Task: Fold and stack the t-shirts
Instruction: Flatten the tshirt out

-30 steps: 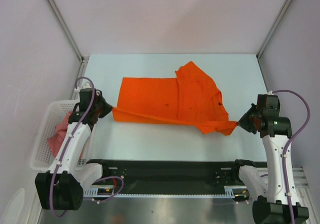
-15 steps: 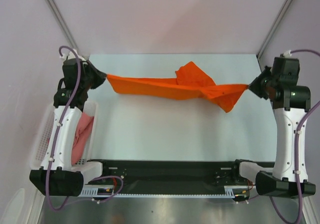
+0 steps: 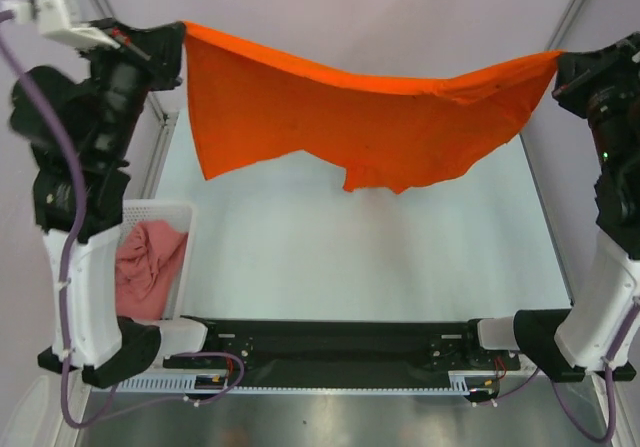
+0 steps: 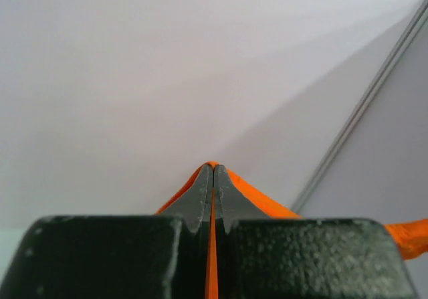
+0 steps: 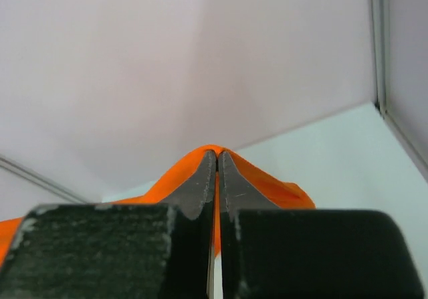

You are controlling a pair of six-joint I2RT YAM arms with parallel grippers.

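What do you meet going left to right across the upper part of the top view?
left gripper → orange shirt, hanging spread between both → right gripper

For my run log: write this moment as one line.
left gripper: shut on orange t-shirt | right gripper: same | pink t-shirt: in basket

My left hand (image 3: 176, 39), ten o'clock, and right hand (image 3: 562, 67), two o'clock, each pinch an edge of the orange t-shirt (image 3: 370, 127), which hangs spread above the table (image 3: 380, 257). Pink t-shirt (image 3: 150, 267) lies bunched in the basket (image 3: 190, 229), eight o'clock.
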